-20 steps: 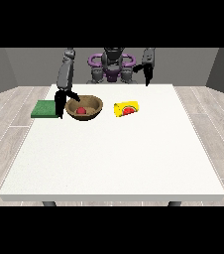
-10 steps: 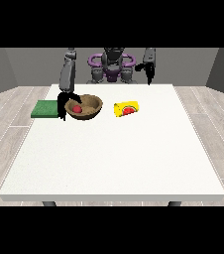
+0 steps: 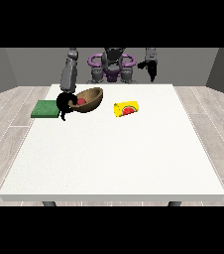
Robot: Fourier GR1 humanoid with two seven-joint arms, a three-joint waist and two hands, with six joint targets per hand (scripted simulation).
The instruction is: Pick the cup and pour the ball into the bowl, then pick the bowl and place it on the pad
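Front view: bowl tilted, lifted by hand at view's left, fingers hooked over near rim, red ball inside. Green pad just beside, further toward view's left (short sideways carry, likely). Hand at view's right raised well apart, fingers' state unclear. Yellow cup lying on its side on table.

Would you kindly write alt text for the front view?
The hand at the view's left holds a tilted brown bowl with a red ball inside, beside a green pad. A yellow cup lies on its side on the white table.
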